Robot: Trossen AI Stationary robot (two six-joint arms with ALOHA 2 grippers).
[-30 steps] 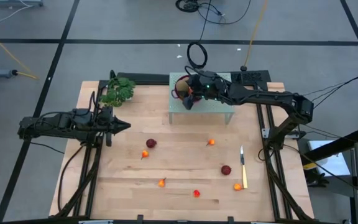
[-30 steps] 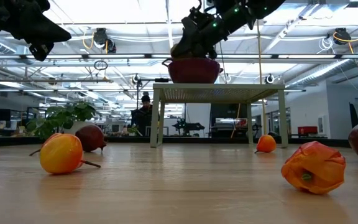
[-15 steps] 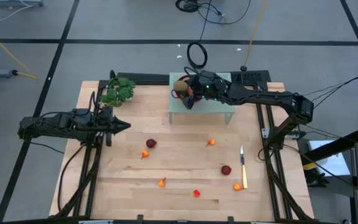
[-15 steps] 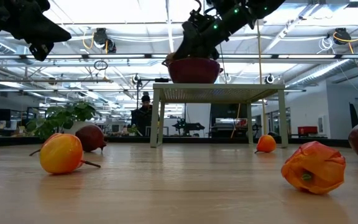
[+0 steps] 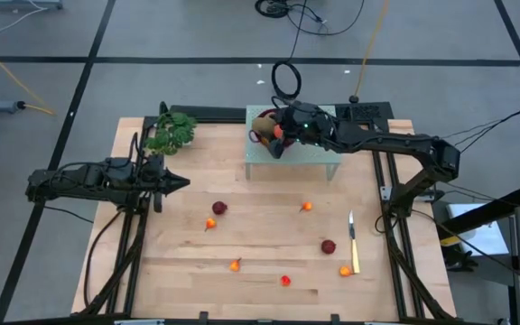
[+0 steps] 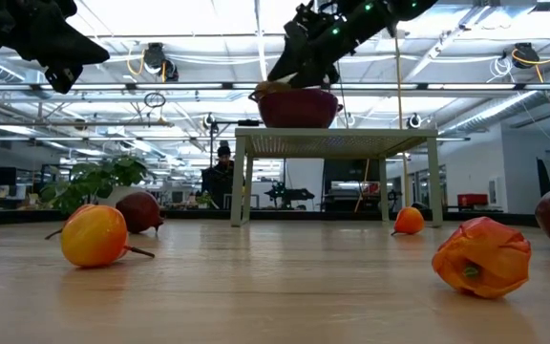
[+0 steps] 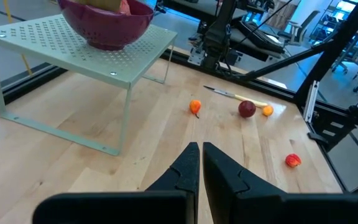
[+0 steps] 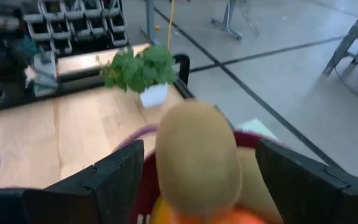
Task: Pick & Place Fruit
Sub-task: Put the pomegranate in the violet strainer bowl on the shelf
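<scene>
Fruit here looks light and small, so you won't need much squeeze on any of it. Your right gripper (image 5: 278,135) is up over the bowl (image 6: 297,105) on the little rack (image 7: 73,46), fingers standing apart either side of a kiwi (image 8: 196,160) that sits on top of the pile; I can't tell if the pads touch it, but it looks let go, not gripped. That kiwi is fuzzy and oval, so it should grip fine across the short middle, though it could roll off the heap if nudged. The rest is scattered on the tabletop (image 5: 269,271): two dark red balls (image 5: 219,208) and a handful of tiny orange ones (image 5: 235,265). Round and smooth, they'll probably skitter away if you pinch off-center, so come straight down and close across the widest part. The orange ones have little stems; avoid those, they'd likely twist in the grip. One lies just beside the knife (image 5: 353,239), so mind that. Your left gripper (image 5: 181,182) hangs over the tabletop's left side, fingers pressed together, empty.
</scene>
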